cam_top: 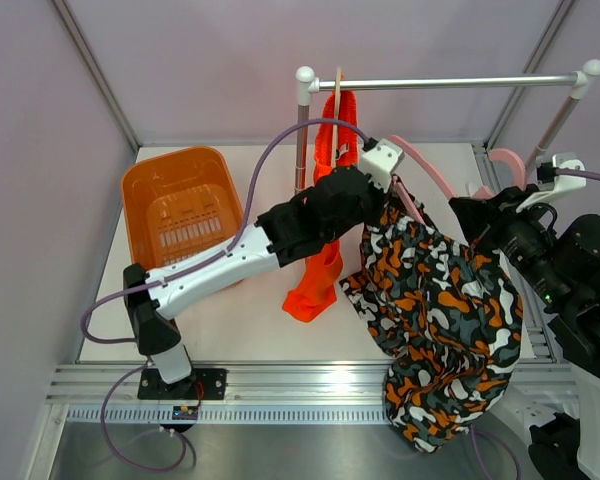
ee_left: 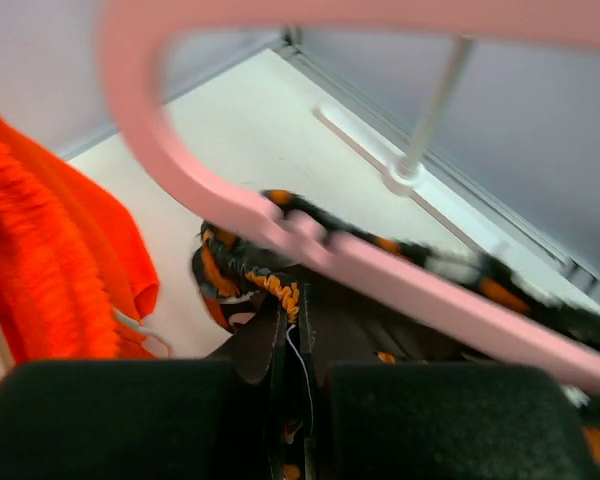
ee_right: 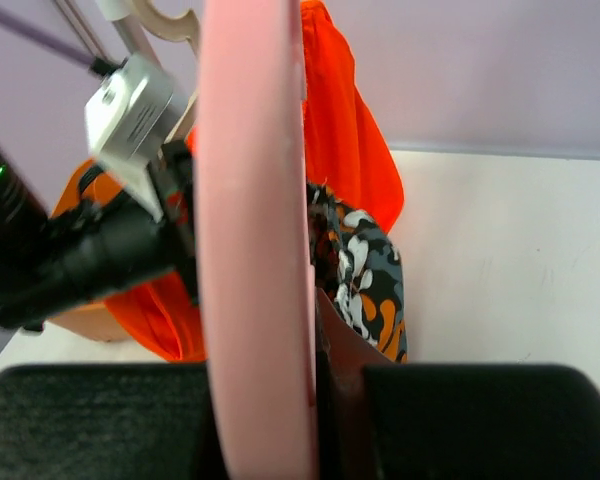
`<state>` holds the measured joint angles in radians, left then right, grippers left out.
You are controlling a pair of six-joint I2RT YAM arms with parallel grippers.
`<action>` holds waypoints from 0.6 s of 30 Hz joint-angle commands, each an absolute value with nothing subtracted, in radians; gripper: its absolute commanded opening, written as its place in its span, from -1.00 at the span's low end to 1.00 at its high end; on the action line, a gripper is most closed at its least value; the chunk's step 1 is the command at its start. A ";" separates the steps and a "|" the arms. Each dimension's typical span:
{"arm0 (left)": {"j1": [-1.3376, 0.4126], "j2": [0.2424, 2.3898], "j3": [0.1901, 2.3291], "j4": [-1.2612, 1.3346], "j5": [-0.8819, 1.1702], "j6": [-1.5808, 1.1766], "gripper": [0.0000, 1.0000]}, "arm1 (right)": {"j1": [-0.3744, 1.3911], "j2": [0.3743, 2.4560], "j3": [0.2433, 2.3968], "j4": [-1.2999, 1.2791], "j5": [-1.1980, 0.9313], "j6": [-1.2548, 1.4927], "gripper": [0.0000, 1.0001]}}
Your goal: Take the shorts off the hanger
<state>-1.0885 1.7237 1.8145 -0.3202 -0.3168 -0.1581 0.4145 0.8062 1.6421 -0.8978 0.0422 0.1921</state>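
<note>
Left fingers (ee_left: 120,420): pressed together on the top edge of the camo shorts (cam_top: 440,310). Cloth sits in the thin gap btw them.
Right fingers (ee_right: 480,420): we think they pinch the pink hanger (ee_right: 255,250). Its bar runs down btw them, w/ some dark cloth beside it.
Camo shorts: they hang on the pink hanger, btw the two sets of fingers. Their long way goes down from the fingers to the near edge of the tabletop (cam_top: 250,320).
Hanger bar: runs across from the left fingers to the right fingers, not on the rail (cam_top: 450,83).
Orange shorts (cam_top: 315,285): on a wood hanger (cam_top: 337,90) on the rail, just left of the left fingers. No fingers touch them.
Who has what: left has the cloth, right has the hanger.
Next move, we guess: left pulls the cloth down & off the bar while right holds firm.
</note>
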 commanded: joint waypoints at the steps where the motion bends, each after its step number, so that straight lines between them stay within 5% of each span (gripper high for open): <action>1: -1.175 1.629 1.786 -0.252 -0.230 -0.054 -1.00 | 0.423 0.833 1.628 -0.792 0.086 0.216 -1.00; 18: -1.519 1.349 1.691 -0.391 -0.050 0.230 -1.00 | 0.423 1.020 1.703 -0.686 0.247 0.210 -1.00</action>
<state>-1.5002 1.4582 1.7020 -0.4168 -0.0673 0.1810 0.4156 0.9928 1.6485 -0.7467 0.1806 0.2134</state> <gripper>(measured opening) 0.035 0.144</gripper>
